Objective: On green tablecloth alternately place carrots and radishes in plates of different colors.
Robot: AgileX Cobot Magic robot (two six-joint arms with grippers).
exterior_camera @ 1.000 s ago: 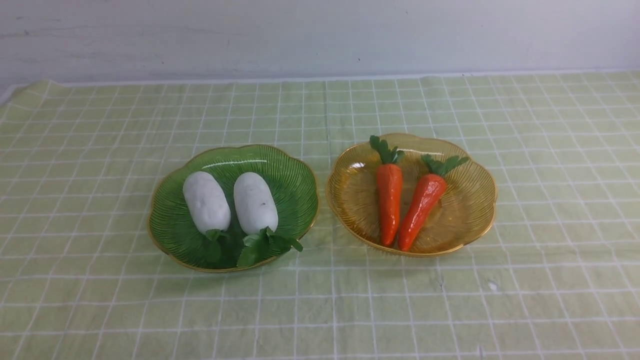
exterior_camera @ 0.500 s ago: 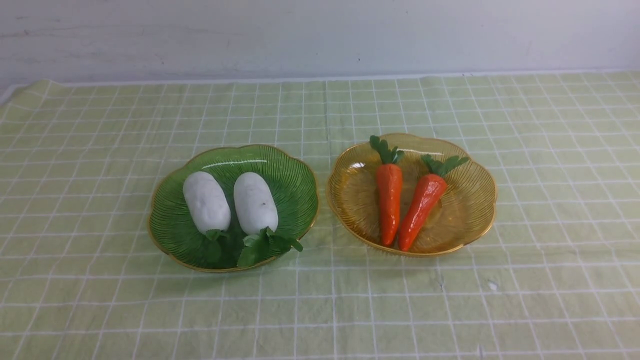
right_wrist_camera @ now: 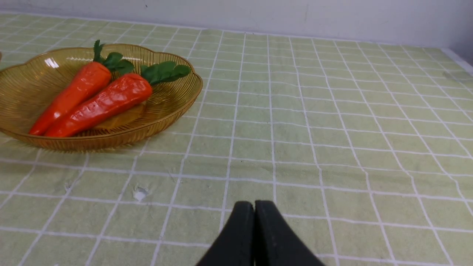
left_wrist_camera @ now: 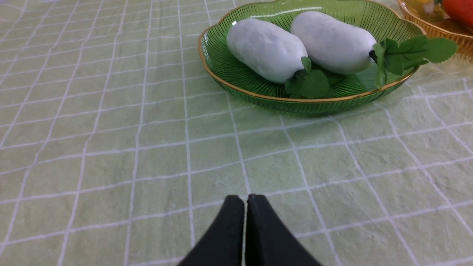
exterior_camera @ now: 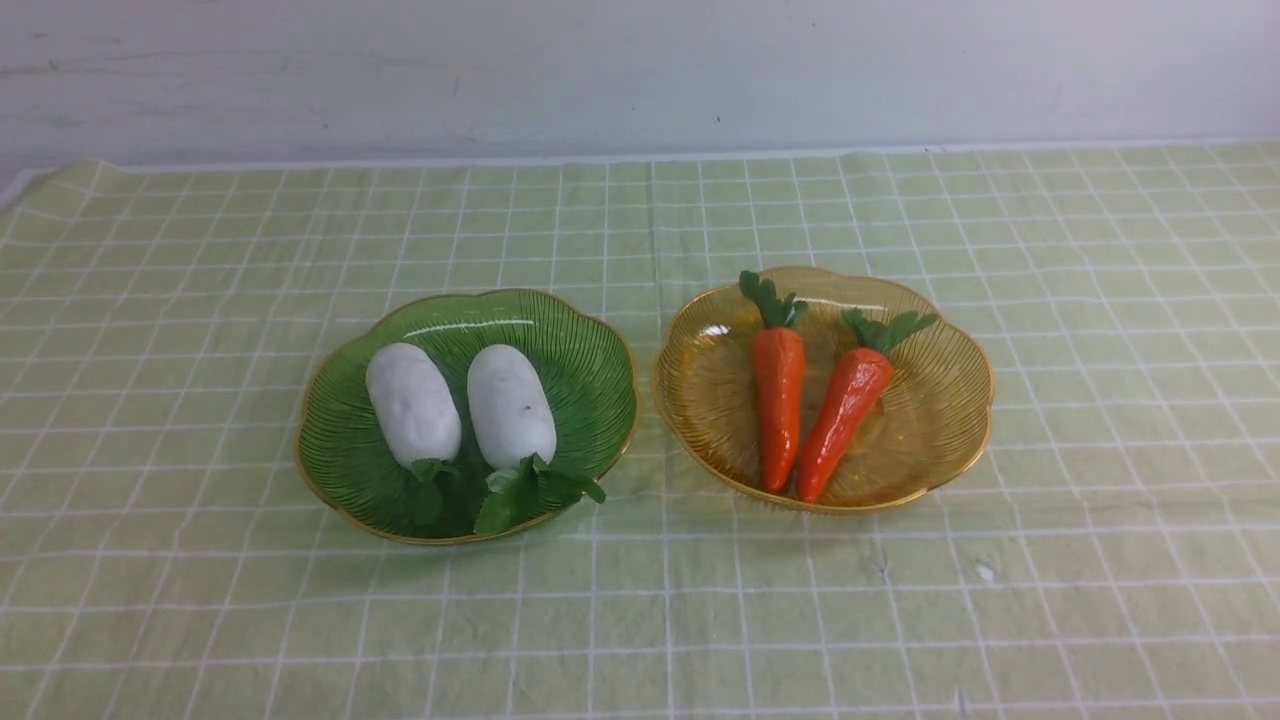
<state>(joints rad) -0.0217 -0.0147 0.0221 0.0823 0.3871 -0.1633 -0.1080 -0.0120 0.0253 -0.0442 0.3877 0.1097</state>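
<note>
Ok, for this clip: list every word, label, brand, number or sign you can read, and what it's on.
None. No text shows on the green plate, the amber plate, the radishes, the carrots or the tablecloth.
The wall has only faint marks, none of which reads as writing.
</note>
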